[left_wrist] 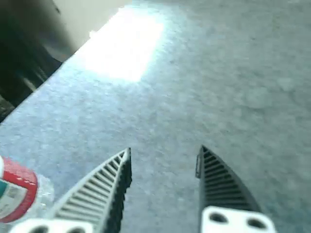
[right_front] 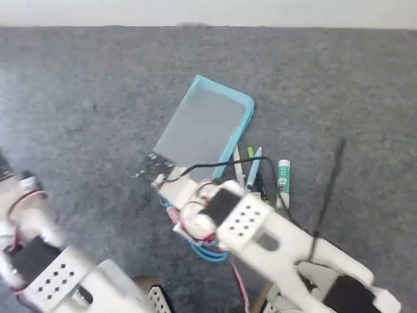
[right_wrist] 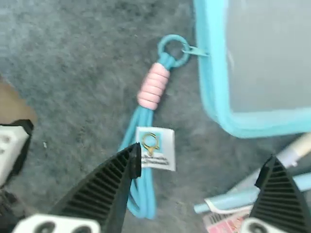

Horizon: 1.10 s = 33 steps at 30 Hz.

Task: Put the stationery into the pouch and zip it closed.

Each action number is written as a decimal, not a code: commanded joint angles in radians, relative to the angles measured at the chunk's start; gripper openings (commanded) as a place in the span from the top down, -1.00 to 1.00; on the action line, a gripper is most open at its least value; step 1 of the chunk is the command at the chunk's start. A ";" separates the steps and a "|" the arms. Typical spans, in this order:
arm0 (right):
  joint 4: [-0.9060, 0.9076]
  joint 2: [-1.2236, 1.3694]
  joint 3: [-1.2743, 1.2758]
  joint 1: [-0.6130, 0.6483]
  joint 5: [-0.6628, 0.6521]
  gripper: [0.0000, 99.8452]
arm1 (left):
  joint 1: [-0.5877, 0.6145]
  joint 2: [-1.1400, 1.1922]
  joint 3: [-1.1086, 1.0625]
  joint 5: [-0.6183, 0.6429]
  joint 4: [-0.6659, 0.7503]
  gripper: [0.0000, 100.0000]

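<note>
Right gripper (right_wrist: 204, 155): spread wide, holding nothing | pouch (right_wrist: 262, 58): just ahead of fingertips, flat on grey mat (right_wrist: 73, 58) | pull strap (right_wrist: 141, 189): by one fingertip, hooked to pouch edge | pens (right_wrist: 272, 182): near other fingertip, outside pouch | left gripper (left_wrist: 164, 151): half open above mat, holding nothing

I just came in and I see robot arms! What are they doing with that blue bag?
The right arm's open pincer hangs over the turquoise cord strap on the flat turquoise pouch, holding nothing. The coloured pens and a white glue stick lie on the grey felt table beside the pouch, not inside yet. The left arm's open pincer is off to the side, empty.
</note>
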<state>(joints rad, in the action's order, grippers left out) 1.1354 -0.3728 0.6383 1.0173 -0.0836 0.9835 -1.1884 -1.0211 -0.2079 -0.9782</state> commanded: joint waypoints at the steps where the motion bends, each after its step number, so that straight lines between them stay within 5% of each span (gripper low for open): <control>1: -0.039 0.059 -0.101 0.064 0.051 0.26 | 0.147 0.092 0.110 -0.058 0.118 0.57; 7: -0.125 0.193 -0.161 0.071 0.129 0.26 | 0.267 0.519 0.369 -0.061 0.195 0.57; 14: -0.134 0.283 -0.169 0.071 0.133 0.26 | 0.275 0.953 0.771 -0.061 0.018 0.57; 21: -0.186 0.306 -0.203 0.110 0.138 0.27 | 0.216 0.987 0.777 -0.063 0.005 0.57; 28: -0.265 0.432 -0.239 0.188 0.206 0.64 | 0.192 0.987 0.750 -0.063 0.006 0.57; 33: -0.260 0.506 -0.273 0.139 0.212 0.57 | 0.190 0.987 0.743 -0.064 0.008 0.57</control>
<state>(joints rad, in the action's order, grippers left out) 0.8899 0.1258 0.4158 1.1922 0.1128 1.1830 -0.1941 -0.2908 -0.2585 -0.9705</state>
